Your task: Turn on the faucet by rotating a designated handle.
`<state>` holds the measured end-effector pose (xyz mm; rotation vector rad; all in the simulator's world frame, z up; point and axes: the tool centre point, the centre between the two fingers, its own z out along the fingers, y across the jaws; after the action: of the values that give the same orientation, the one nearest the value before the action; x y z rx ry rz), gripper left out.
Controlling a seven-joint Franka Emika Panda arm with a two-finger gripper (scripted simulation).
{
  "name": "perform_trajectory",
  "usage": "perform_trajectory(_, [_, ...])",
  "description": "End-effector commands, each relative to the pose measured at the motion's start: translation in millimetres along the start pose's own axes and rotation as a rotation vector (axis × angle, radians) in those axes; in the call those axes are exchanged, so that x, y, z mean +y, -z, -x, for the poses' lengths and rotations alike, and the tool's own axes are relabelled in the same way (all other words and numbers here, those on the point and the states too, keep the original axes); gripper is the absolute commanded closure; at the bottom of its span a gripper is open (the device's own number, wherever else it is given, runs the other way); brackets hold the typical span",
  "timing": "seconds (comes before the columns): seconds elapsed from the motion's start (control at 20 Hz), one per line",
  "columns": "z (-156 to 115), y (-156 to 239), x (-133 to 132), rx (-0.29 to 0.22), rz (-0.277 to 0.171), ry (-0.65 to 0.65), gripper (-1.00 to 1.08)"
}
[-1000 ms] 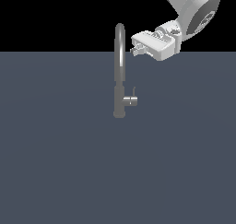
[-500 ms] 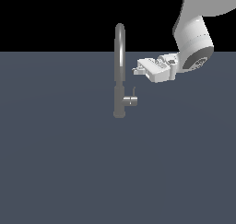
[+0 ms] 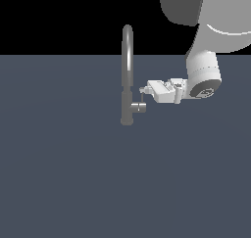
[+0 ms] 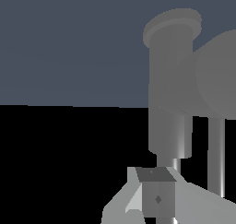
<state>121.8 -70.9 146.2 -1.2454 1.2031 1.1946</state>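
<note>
Your gripper (image 3: 144, 90) sits at 3 o'clock of the faucet (image 3: 127, 75), just above the handle (image 3: 138, 107); you cannot tell how its jaws stand. You look to be in the approach step; next, engage the pin and rotate.

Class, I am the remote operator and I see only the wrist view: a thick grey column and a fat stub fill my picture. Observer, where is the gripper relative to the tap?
Observer: In the exterior view the gripper is beside the faucet, on the exterior view's right, just above the handle.
Operator: Is there a lever on that stub?
Observer: Yes, a thin dark pin rises from the handle towards the gripper's tip.
Operator: Does the tap have a spout?
Observer: Yes, the column rises into a high arched spout, above the gripper.
</note>
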Motion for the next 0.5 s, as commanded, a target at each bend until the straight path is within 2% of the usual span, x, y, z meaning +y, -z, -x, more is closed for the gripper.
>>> perform_trajectory(0.0, [-7.2, -1.0, -1.0, -0.017, -0.018, -0.017, 1.08])
perform_trajectory(0.45, [-9.4, -1.7, -0.9, -0.021, -0.023, -0.021, 1.08])
